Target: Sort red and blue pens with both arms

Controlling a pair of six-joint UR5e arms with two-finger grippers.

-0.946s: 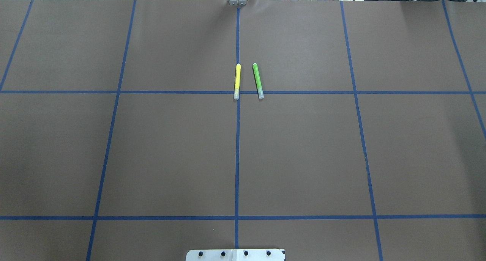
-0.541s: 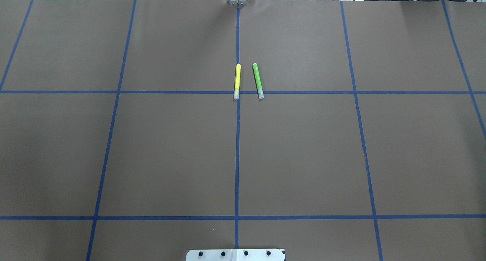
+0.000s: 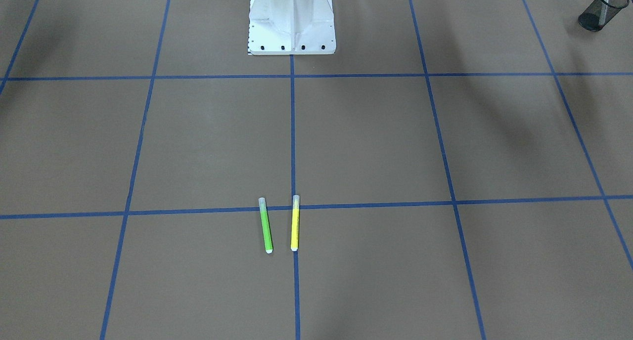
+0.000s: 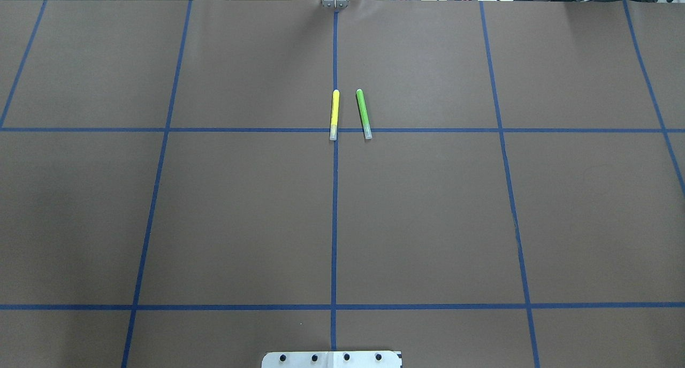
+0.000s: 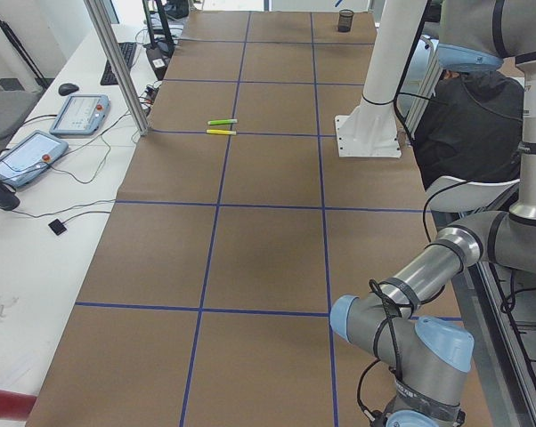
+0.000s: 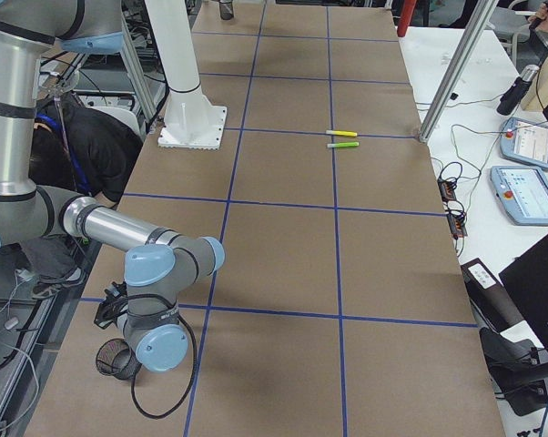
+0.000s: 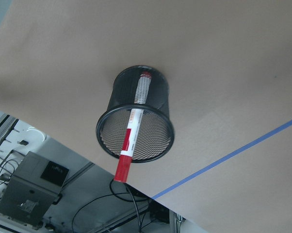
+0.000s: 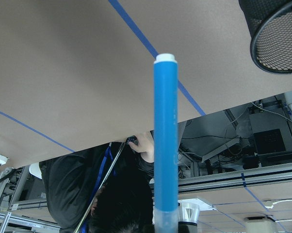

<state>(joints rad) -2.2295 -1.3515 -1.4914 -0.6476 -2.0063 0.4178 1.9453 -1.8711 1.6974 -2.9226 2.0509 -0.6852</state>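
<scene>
The red pen (image 7: 132,139) stands tilted in a black mesh cup (image 7: 135,121) on the brown table, seen from above in the left wrist view. The same cup (image 3: 600,11) sits at the top right corner of the front-facing view. The blue pen (image 8: 165,141) hangs in mid-air across the middle of the right wrist view, its clear cap at the bottom edge, gripped there by my right gripper, whose fingers are out of frame. A second mesh cup (image 8: 277,34) lies just beyond its tail. No view shows my left gripper clearly.
A yellow marker (image 4: 335,114) and a green marker (image 4: 364,114) lie side by side at the table's middle. The white robot base (image 3: 292,19) stands at the near edge. A person in black (image 5: 468,116) sits behind the robot. Tablets (image 6: 529,191) lie on the side bench.
</scene>
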